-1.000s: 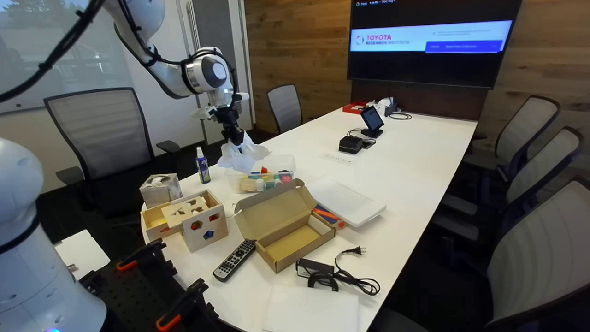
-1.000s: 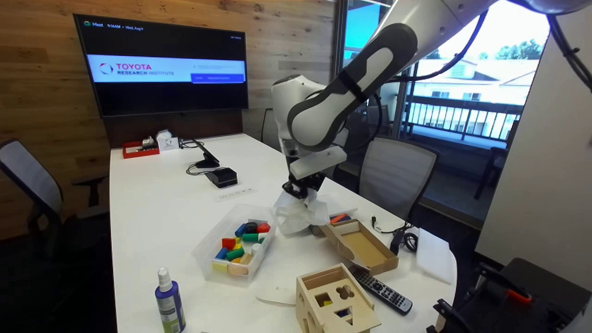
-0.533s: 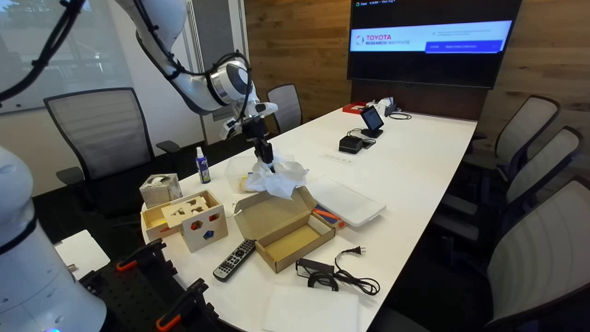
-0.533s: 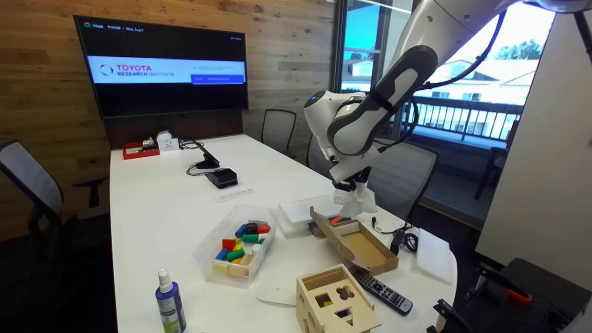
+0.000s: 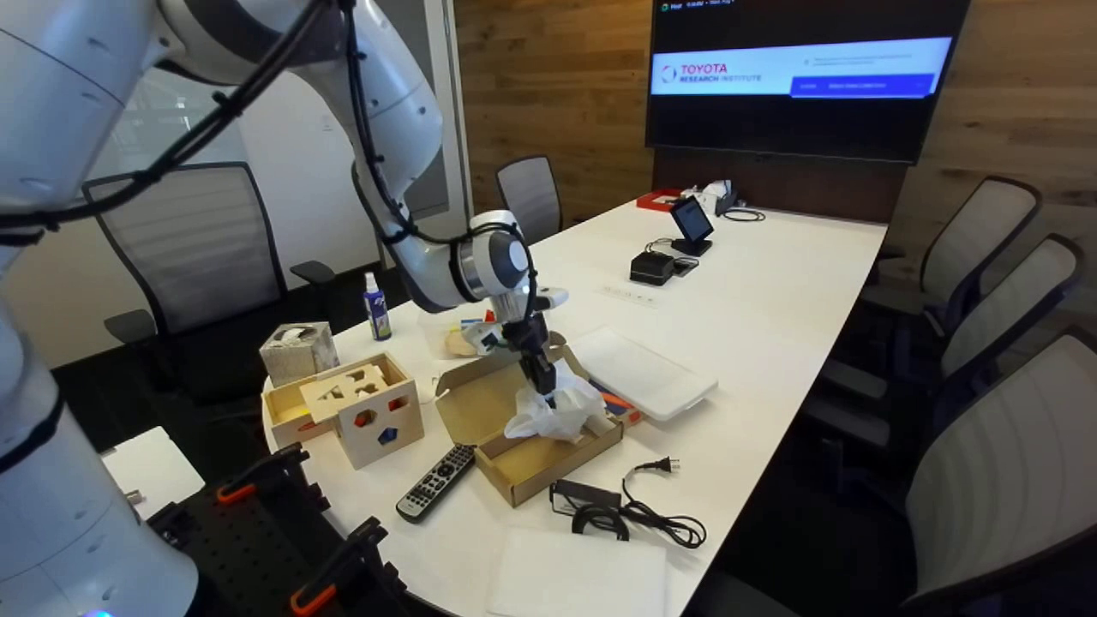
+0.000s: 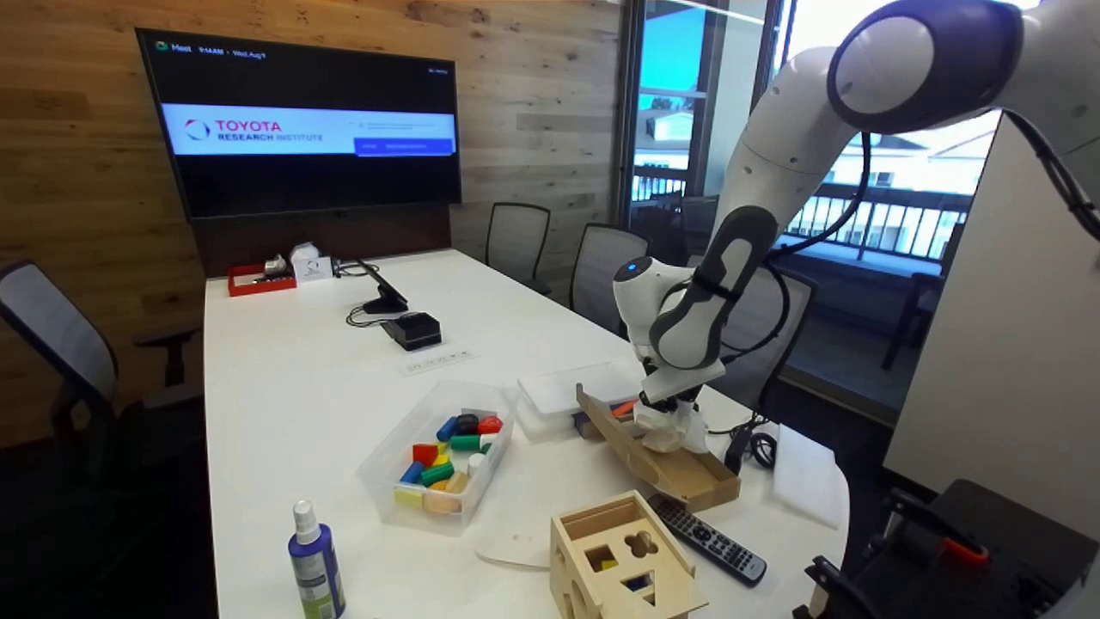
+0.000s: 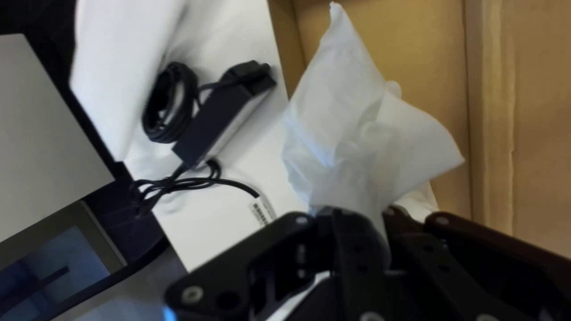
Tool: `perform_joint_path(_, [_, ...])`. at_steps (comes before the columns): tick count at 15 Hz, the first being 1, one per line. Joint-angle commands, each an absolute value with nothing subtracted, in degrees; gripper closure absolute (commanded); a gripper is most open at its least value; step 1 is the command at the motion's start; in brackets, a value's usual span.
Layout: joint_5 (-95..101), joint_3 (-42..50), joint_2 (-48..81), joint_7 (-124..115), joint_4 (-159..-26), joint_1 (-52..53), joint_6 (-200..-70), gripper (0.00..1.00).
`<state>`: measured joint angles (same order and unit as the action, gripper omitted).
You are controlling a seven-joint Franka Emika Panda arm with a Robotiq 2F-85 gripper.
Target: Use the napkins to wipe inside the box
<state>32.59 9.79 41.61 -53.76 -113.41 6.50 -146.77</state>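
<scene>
The brown cardboard box [image 5: 523,463] lies on the table with its lid flap [image 5: 467,403] raised. It also shows in an exterior view [image 6: 709,486] and in the wrist view [image 7: 424,53]. My gripper [image 5: 546,392] is shut on the crumpled white napkins [image 5: 561,411], which hang below its fingers. In the wrist view the fingers [image 7: 366,216] pinch the napkins [image 7: 357,142]. They hang over the far part of the box's tray and cover part of its side wall. I cannot tell whether they touch the box floor.
A pale wooden box [image 5: 381,420] and a remote [image 5: 437,484] lie close to the cardboard box. A black power adapter [image 5: 587,497] with cable lies beside it. A white lid [image 5: 638,373] lies behind. A clear bin of blocks [image 6: 438,456] and a spray bottle [image 6: 316,563] stand farther off.
The gripper has carried the napkins from above the clear bin, past the raised flap, and down over the tray of the cardboard box. The box has not visibly moved.
</scene>
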Motion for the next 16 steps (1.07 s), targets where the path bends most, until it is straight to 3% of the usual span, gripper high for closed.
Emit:
perform_joint_path(1, [27.76, 10.74, 49.12, -48.45, -107.68, 6.17, -152.94, 0.99])
perform_joint_path(8, [13.04, 8.57, 55.04, -33.89, -105.49, 4.26, -157.79, 0.99])
perform_joint_path(16, [-1.6, 4.02, 52.31, -19.5, -108.22, 0.82, -152.75, 0.99])
